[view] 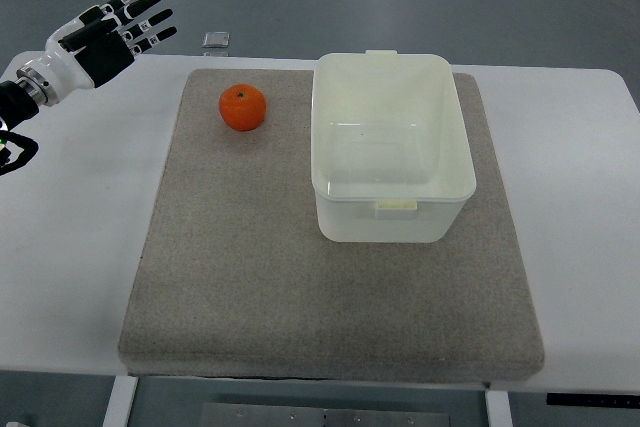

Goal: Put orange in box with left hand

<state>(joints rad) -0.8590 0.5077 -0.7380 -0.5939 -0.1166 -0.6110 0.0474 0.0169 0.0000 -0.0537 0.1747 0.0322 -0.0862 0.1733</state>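
One orange [243,108] lies on the mat [250,267], left of one empty box [392,147]. The left hand [112,35], fingers spread, holds nothing.

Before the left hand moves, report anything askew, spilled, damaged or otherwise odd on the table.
Nothing stands out. The orange sits whole on the grey mat, apart from the box, which stands upright and empty on the mat. The left hand hovers open over the table's far left corner, holding nothing.

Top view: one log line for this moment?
left hand open, far-left, holding nothing | orange on mat, left of box | box empty | right arm unseen
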